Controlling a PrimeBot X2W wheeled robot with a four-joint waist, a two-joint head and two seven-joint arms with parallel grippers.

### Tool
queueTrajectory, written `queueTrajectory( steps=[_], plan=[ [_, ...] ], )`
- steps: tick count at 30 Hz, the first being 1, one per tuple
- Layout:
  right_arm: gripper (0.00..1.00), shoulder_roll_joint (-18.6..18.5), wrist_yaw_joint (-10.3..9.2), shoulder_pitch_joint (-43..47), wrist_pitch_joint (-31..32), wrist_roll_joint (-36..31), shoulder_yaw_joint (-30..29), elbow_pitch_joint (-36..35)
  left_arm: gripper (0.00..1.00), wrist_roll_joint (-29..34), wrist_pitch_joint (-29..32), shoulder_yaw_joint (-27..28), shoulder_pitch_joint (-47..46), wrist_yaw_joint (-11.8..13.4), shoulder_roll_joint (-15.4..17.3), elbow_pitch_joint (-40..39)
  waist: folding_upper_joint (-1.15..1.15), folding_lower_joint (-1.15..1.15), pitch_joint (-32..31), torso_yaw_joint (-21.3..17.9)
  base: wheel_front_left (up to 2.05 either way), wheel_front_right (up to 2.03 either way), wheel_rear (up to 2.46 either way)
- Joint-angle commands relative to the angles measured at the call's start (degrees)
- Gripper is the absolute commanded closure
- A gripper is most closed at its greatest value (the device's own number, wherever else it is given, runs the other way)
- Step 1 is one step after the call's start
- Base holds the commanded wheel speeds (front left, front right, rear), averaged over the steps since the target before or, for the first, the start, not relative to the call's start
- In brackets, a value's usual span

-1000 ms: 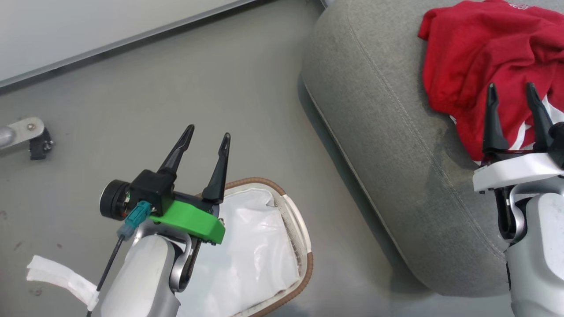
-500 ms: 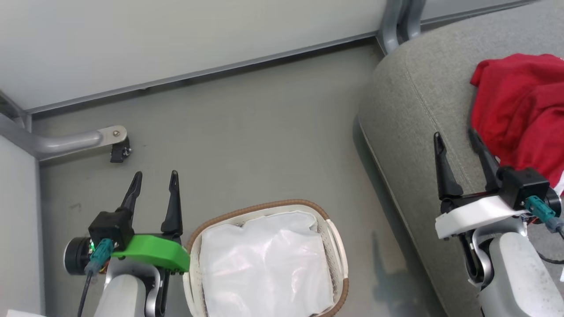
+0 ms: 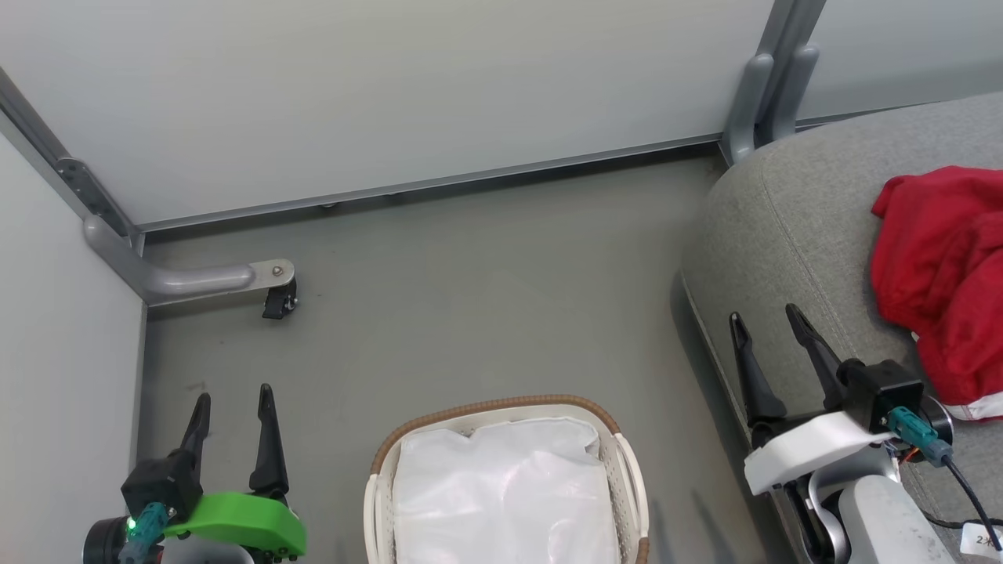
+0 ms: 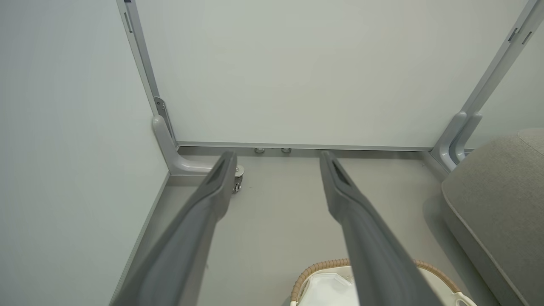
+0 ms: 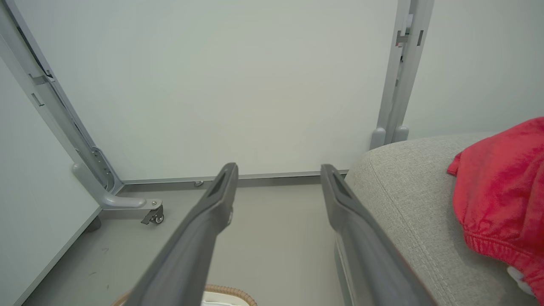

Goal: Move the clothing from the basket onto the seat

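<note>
Red clothing (image 3: 940,290) lies heaped on the grey seat (image 3: 783,235), at the right. The basket (image 3: 486,407) stands on the floor, its white liner (image 3: 501,501) showing. Low to the basket's left, the left claw (image 3: 234,393) points toward the wall, fingers apart and empty. The right claw (image 3: 763,312) hangs over the seat's edge, likewise spread and empty, near the clothing but apart from it.

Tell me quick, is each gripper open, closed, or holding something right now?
Left gripper: jaws open, holding nothing.
Right gripper: jaws open, holding nothing.
</note>
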Motion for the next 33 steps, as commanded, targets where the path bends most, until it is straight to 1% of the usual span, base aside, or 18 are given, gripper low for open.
queueTrajectory(
  steps=[1, 4, 5, 9, 21, 33],
  plan=[
    [0.0, 0.05, -0.06, 1.1, -0.11, 0.11, 0.04, 0.24, 0.0, -0.98, 0.05, -0.07, 1.1, -0.31, -0.01, -0.24, 0.0, 0.0, -0.74, 0.58, 0.0, 0.0, 0.0],
    [0.0, 0.15, -0.06, 1.67, -0.11, 0.29, 0.18, 0.65, 0.0, -1.9, 0.05, -0.85, 1.8, -0.36, -0.03, -0.22, 0.0, 0.0, -0.96, 0.7, 0.0, 0.0, 0.0],
    [1.0, 0.31, 0.01, 0.96, 0.01, 0.09, 0.14, 0.66, 1.0, -2.16, 0.0, -0.84, 1.04, -0.17, -0.09, 0.11, 0.0, 0.0, -0.9, 0.62, 0.0, 0.0, 0.0],
    [1.0, 0.76, 0.01, 1.93, 0.28, 1.01, 0.08, 2.21, 1.0, -3.14, 0.36, -0.78, 1.31, -0.17, -0.37, 1.77, 0.0, 0.0, -0.96, 0.63, 0.0, 0.0, 0.0],
    [1.0, 0.75, 0.0, 2.24, 3.73, 13.94, -1.44, 1.58, 1.0, -15.61, 3.81, 0.14, 0.72, -0.2, -0.31, 0.44, 0.0, 0.0, -1.38, 0.69, 0.0, 0.0, 0.0],
    [1.0, 0.75, 0.0, 2.56, 6.67, 25.13, -2.72, 1.04, 1.0, -26.45, 6.71, 0.88, 0.2, -0.24, -0.25, -0.78, 0.0, 0.0, -1.8, 0.75, 0.0, 0.0, 0.0]
  ],
)
